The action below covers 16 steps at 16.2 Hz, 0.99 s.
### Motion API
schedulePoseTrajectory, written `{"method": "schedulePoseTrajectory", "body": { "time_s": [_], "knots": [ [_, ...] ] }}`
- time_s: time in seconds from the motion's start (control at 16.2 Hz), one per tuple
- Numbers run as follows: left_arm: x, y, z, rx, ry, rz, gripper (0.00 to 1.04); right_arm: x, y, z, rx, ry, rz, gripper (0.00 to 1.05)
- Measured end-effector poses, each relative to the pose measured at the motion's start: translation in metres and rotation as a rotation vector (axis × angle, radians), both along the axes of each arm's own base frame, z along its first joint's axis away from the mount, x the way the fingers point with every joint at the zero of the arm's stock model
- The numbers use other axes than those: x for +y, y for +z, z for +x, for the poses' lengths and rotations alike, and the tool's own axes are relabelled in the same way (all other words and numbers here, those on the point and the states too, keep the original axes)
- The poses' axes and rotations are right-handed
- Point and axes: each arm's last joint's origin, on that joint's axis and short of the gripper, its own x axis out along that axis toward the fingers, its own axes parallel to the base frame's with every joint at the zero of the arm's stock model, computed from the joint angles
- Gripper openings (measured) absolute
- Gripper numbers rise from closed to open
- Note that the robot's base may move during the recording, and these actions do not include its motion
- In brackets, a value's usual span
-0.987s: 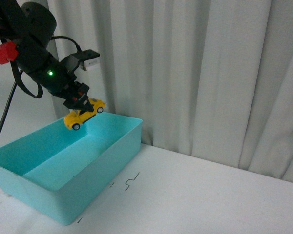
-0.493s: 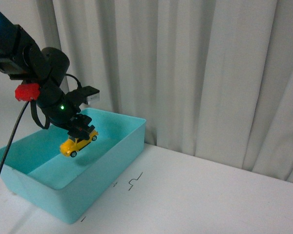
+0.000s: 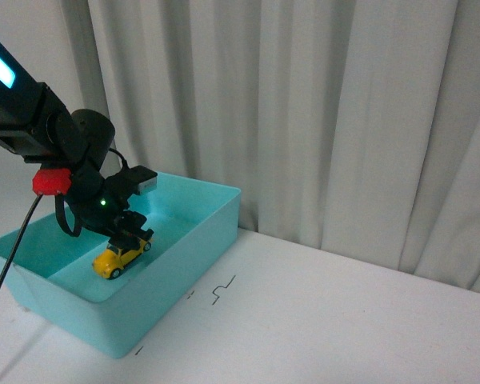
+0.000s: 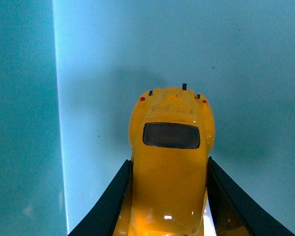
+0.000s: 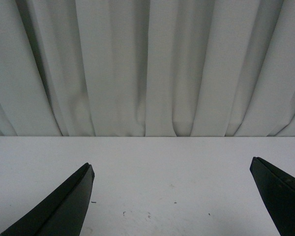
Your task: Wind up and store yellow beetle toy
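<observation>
The yellow beetle toy (image 3: 118, 258) is a small glossy yellow car with dark windows. My left gripper (image 3: 130, 240) is shut on it and holds it low inside the turquoise bin (image 3: 188, 254), tilted, just above or at the bin floor. In the left wrist view the toy (image 4: 170, 162) sits squeezed between my two black fingers (image 4: 108, 206), over the bin's turquoise floor (image 4: 137, 49). My right gripper (image 5: 172, 169) shows only in its wrist view, wide open and empty above the white table (image 5: 167, 162); it is out of the front view.
A red part (image 3: 51, 182) sits on the left arm, with a black cable hanging beside it. The white table (image 3: 344, 320) runs right of the bin, with small black marks (image 3: 222, 290) near the bin's corner. A white curtain (image 3: 344, 120) closes the back.
My left gripper has come down with the yellow toy from above the bin's far rim to low inside the bin. The grip has not changed.
</observation>
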Motion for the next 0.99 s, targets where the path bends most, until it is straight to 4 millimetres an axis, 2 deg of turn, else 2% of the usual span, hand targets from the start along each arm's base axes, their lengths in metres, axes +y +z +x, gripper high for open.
{"method": "schedulePoseTrajectory", "body": {
  "time_s": [0.19,0.37,0.49,0.62,0.68,0.8,0.99],
  "knots": [
    [-0.005,-0.004,0.001,0.010,-0.008,-0.003,0.37,0.000,0.000,0.000,0.000,0.000,0.000,0.98],
    [-0.011,-0.012,-0.001,0.046,-0.019,-0.010,0.68,0.000,0.000,0.000,0.000,0.001,0.000,0.98],
    [-0.013,-0.013,-0.001,0.047,-0.028,-0.020,0.98,0.000,0.000,0.000,0.000,0.000,0.000,0.98],
    [-0.014,-0.011,-0.001,0.028,-0.043,-0.043,0.98,0.000,0.000,0.000,0.000,0.000,0.000,0.98],
    [-0.014,-0.005,-0.001,0.006,-0.047,-0.058,0.98,0.000,0.000,0.000,0.000,0.000,0.000,0.98],
    [-0.015,0.023,0.001,-0.090,-0.055,-0.058,0.98,0.000,0.000,0.000,0.000,0.000,0.000,0.98],
    [-0.014,0.083,-0.008,-0.281,-0.086,-0.054,0.98,0.000,0.000,0.000,0.000,0.000,0.000,0.98]
  ]
}}
